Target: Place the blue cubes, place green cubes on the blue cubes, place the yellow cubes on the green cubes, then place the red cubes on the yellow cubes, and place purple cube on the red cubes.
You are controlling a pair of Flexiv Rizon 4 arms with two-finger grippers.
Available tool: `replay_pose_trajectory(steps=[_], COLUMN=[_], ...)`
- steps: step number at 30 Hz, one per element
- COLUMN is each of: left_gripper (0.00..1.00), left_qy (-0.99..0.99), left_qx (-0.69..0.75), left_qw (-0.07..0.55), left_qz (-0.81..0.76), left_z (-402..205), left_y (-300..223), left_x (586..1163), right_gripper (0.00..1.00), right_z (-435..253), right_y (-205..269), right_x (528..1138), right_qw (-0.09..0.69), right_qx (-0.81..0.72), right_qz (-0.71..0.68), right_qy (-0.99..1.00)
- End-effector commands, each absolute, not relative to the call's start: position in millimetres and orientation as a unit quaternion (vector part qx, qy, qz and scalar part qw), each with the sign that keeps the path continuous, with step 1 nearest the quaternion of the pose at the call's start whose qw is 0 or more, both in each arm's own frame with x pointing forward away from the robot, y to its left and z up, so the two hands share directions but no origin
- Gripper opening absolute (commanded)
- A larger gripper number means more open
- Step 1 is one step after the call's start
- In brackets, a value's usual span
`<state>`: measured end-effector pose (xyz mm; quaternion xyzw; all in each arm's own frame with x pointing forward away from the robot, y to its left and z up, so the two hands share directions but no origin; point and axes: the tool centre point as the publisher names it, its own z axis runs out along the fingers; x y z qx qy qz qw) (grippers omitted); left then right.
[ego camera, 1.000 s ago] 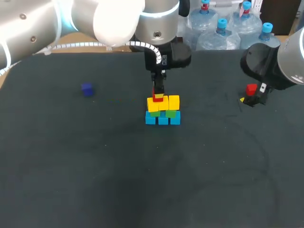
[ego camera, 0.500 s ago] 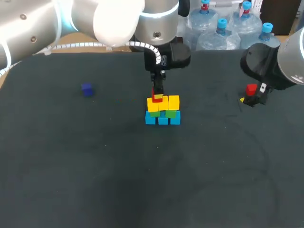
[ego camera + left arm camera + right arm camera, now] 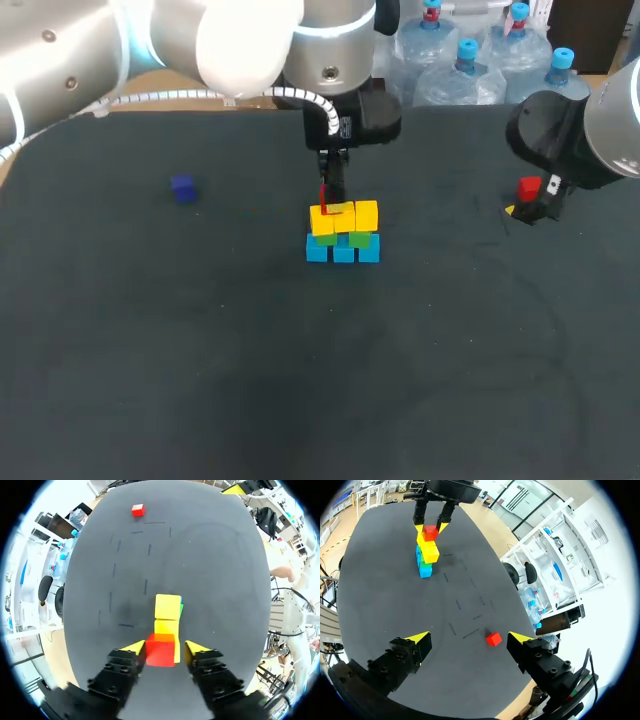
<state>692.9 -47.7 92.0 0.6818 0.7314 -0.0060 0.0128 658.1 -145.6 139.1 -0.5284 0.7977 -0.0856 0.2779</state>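
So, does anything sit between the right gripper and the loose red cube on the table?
Nothing visible does. The red cube lies on bare table just ahead of the open right gripper, with no other thing near it. The stack of cubes stands far off beyond it.

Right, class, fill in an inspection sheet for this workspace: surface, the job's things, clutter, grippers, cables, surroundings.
Surface: dark table, with faint dash marks.
Job's things: stack of three blue cubes, green cubes, then yellow cubes. The stacked red cube sits on a yellow one. The loose red cube and purple cube lie apart on the table.
Clutter: nothing seen.
Grippers: left gripper open around the stacked red cube. Right gripper open, with the loose red cube ahead of it.
Cables: white corrugated hose on the left arm, clear of the cubes.
Surroundings: nothing seen reaching over the table.
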Motion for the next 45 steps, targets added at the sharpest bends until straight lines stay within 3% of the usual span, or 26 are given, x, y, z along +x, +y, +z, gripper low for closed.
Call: replay_pose_trajectory(steps=[1, 10, 25, 45], left_gripper=[1.00, 1.00, 1.00, 1.00], left_qy=[0.732, 0.744, 0.792, 0.869], left_qx=[0.681, 0.667, 0.592, 0.398], left_qw=[0.012, 0.032, 0.145, 0.290], left_qz=[-0.011, -0.008, 0.027, 0.046], left_z=[93, 112, 195, 221], left_y=[-49, -40, 30, 132], left_x=[697, 701, 678, 655], right_gripper=[1.00, 1.00, 1.00, 1.00], right_z=[138, 138, 138, 138], right_y=[-146, -146, -146, -146], right_x=[656, 656, 656, 656], right_qw=[0.282, 0.282, 0.282, 0.282], right_qx=[-0.527, -0.527, -0.527, -0.527], right_qz=[-0.088, -0.088, -0.088, -0.088], right_qy=[0.797, 0.797, 0.797, 0.797])
